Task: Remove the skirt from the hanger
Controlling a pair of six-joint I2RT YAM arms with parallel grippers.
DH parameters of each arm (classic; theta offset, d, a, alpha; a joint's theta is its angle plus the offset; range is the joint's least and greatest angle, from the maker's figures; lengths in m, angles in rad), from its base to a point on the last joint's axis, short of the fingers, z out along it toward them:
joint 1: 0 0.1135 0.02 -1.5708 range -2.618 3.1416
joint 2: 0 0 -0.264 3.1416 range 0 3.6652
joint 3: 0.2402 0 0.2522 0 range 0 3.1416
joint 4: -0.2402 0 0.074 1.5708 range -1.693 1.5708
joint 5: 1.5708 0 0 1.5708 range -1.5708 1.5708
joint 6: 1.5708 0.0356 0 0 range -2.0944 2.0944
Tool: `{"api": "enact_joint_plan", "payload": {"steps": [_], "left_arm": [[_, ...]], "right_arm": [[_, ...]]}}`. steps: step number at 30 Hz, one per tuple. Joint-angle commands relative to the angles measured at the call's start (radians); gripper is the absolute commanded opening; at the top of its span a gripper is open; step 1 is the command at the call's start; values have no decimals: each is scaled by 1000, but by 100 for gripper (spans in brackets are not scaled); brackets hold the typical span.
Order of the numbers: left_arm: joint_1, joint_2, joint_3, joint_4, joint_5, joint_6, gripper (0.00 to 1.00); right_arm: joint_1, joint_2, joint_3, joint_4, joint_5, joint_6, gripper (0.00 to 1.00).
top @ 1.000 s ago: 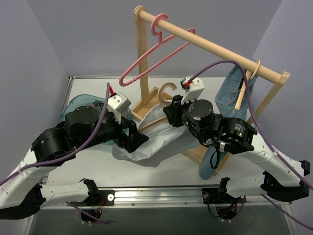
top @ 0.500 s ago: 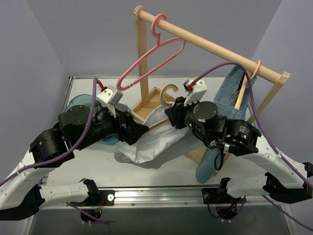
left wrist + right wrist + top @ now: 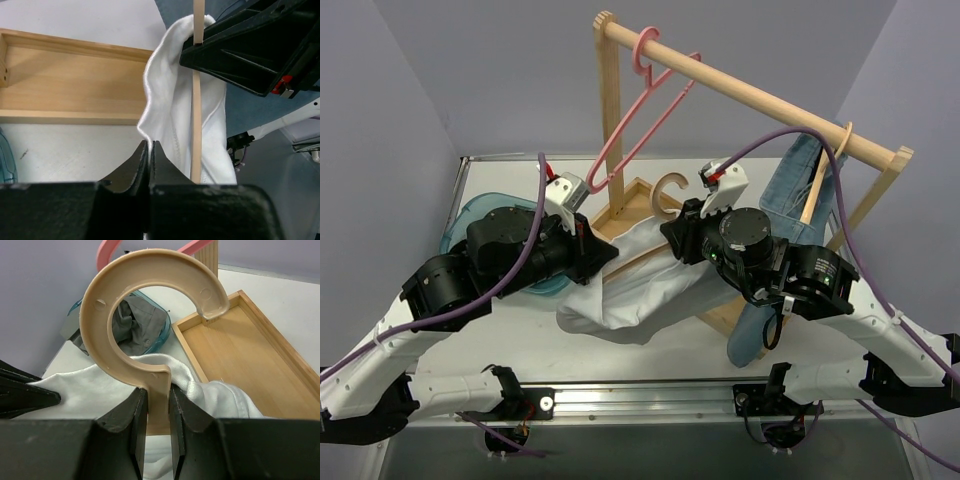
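White skirt [image 3: 625, 290] below tan hanger [image 3: 663, 192]

Bare table [image 3: 650, 358] along the lower middle is open — wooden rack [image 3: 610, 110], pink hanger [image 3: 639, 62] and hanging jeans [image 3: 788, 190] block upper centre and right.

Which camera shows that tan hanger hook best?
Right wrist: the hook fills the frame, its stem pinched by the right gripper. Top view shows it small; left wrist shows only a thin wooden bar.

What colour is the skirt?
The skirt is white, clearest in the top external view.
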Motion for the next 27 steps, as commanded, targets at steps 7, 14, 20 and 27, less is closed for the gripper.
{"api": "enact_joint_plan", "payload": {"steps": [7, 14, 20, 27], "left_arm": [[20, -88, 52, -67, -135, -18, 2], [20, -234, 7, -22, -97, -26, 2], [20, -310, -45, 70, 72, -7, 2], [20, -294, -97, -7, 51, -39, 2]], "right_arm": [[-5, -73, -32, -84, 300, 102, 0], [-10, 0, -29, -244, 468, 231, 0], [-24, 88, 7, -300, 509, 302, 0], [-31, 4, -32, -65, 314, 246, 0]]}}
